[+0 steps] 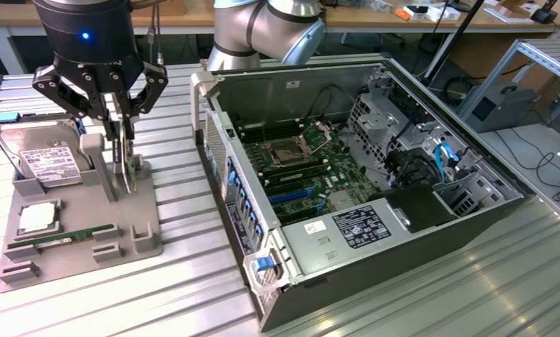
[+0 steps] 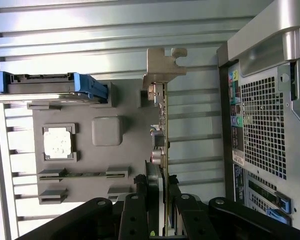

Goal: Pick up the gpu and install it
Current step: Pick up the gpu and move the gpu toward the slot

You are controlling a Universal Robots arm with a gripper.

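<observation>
I am seeing the end effector (image 1: pixel 122 135) hanging over the grey fixture tray (image 1: pixel 141 214) at the exterior view's left, on the ribbed metal table (image 1: pixel 402 298). Its fingers are sitting partly closed, one on each face of the gpu (image 1: pixel 128 172), and as far as I can make out they are gripping it. The card is standing upright on its edge, thin side toward the wrist camera, at the side of the tray nearest the computer case (image 1: pixel 294 88). I cannot tell whether its lower edge is resting in the tray's slot or hanging just clear of it.

In the wrist view the gpu is running as a narrow green strip away from the fingers (image 2: pixel 176 200), with the black cooler block (image 2: pixel 155 175) lying between the pads and the silver end bracket (image 2: pixel 160 65) at the far end, away from the grip.

Other parts are sitting on the tray: a hard drive (image 1: pixel 41 158) with a white label leaning in its holder beside the gpu, a square processor chip (image 1: pixel 36 217) nearer the camera, and a long memory stick (image 1: pixel 60 241) standing on its long edge in its slotted holders. The case is lying open on its side at the exterior view's right of the tray, apart from it, with the motherboard (image 1: pixel 303 168) facing up.
</observation>
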